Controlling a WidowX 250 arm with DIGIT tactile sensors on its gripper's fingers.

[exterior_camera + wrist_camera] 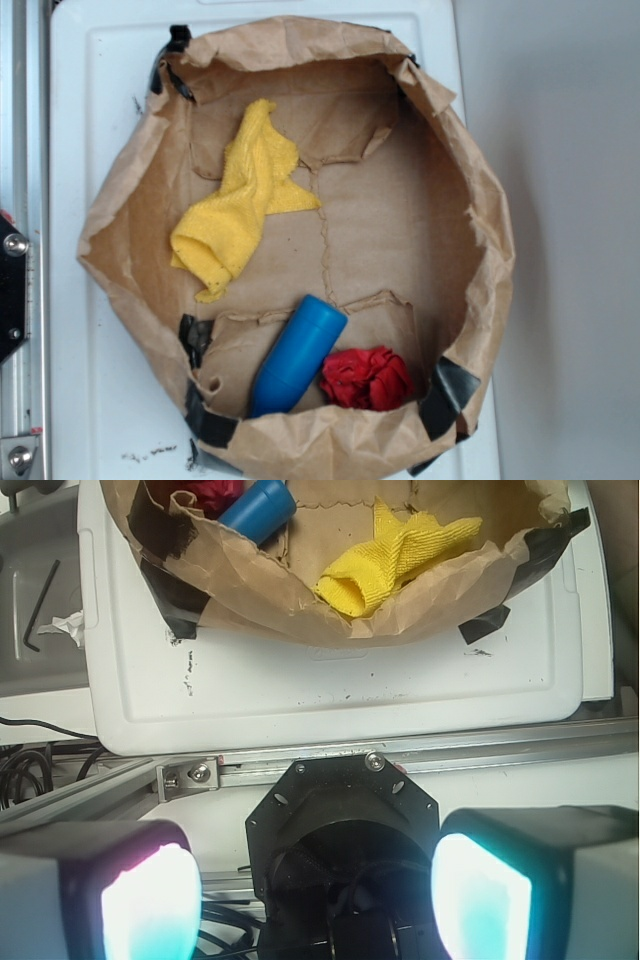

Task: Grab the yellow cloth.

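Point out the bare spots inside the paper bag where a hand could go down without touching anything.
The widest bare floor is right of the yellow cloth, out to the paper bag's right wall and above the red cloth wad. It is crowded at the bottom, where the blue bottle lies against the wad.

One yellow cloth (240, 200), one red cloth (366, 379), one blue bottle (298, 355), one paper bag (480, 200).

The exterior view looks straight down, close over the paper bag (470, 200). The wrist view looks from farther back, outside the white tray's (330, 695) edge; both share the bag.
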